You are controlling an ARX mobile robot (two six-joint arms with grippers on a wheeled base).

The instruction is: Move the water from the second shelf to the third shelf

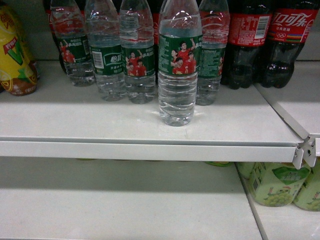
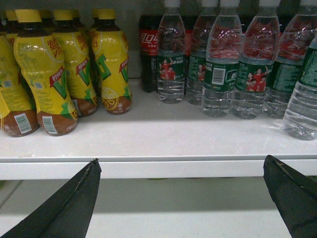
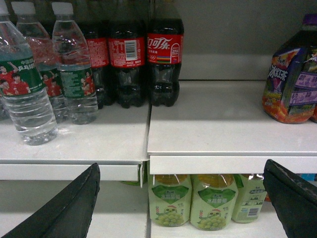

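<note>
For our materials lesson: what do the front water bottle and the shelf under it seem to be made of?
Water bottle: clear, thin, glossy plastic, judging by its moulded ribs and see-through wall.
Shelf: probably white-painted metal, smooth with a soft sheen and a thin folded front lip.

Tops cropped, labels half-hidden

The front water bottle (image 1: pixel 177 65) lost its cap to the head view's top edge; cola bottles (image 1: pixel 270 40) behind stood partly hidden.

water bottle (image 1: pixel 178 70) on upper shelf (image 1: pixel 75 125), before the bottle row | cola bottles (image 1: pixel 270 42) right | tea bottles (image 2: pixel 59 69) left | grape drinks (image 3: pixel 193 201) on lower shelf, right
</note>
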